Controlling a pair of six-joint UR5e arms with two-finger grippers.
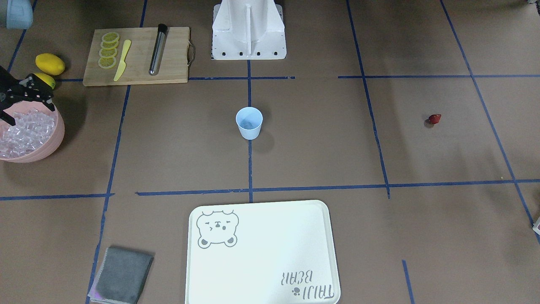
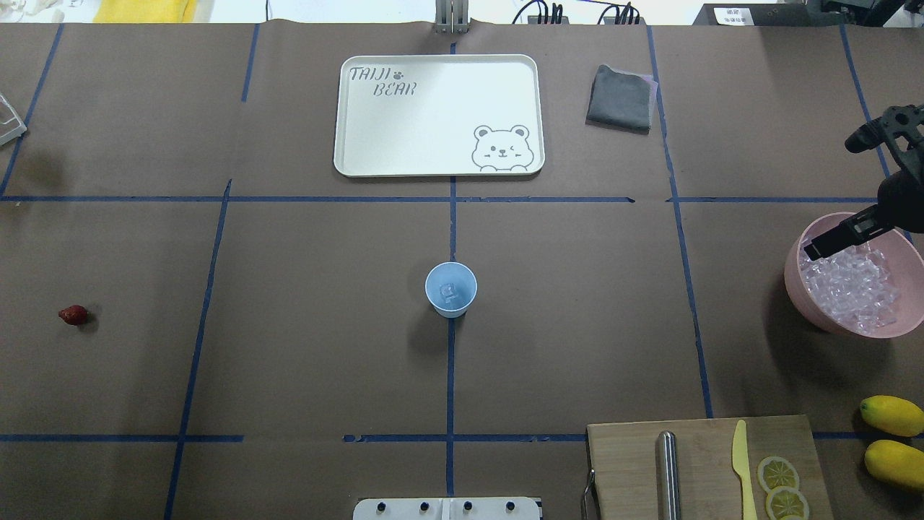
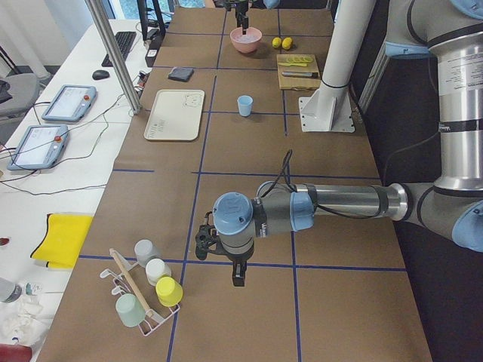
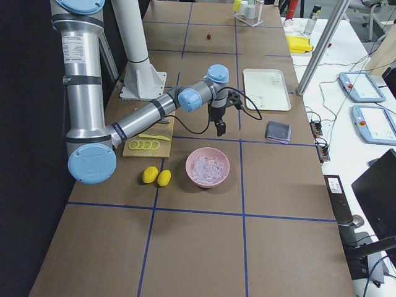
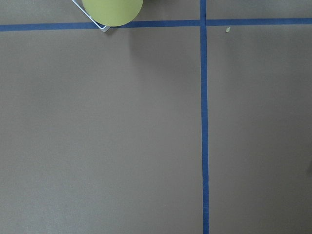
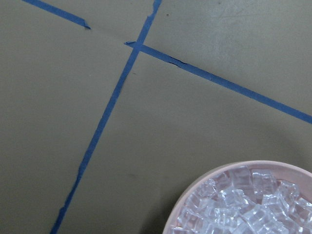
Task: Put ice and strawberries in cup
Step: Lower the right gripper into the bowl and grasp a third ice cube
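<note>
The right claw [image 2: 830,198] is seen hanging high over the rim of the pink bowl [image 2: 798,289], at about ten o'clock of it, jaws spread wide and nothing held. The ice [image 2: 855,289] is heaped in that bowl, well apart from the cup [image 2: 450,289], which stands upright at mid-worktop. In the overhead view the bowl lies at three o'clock of the cup. The strawberry [image 2: 73,315] is found alone at nine o'clock of the cup, far off.

A pale mark is glimpsed in the cup's bottom (a cube or a moulded stamp, it cannot be told). The left claw [image 3: 226,260] is held over bare worktop near a rack of cups [image 3: 147,298]; it is spread wide.

Trouble to be watched for: on a straight descent from here the rim may be struck and the bowl tipped. Slick cubes may be squeezed out, or dropped on the long carry. The light cup could be toppled by a low release, and the soft berry crushed by a hard pinch.
</note>
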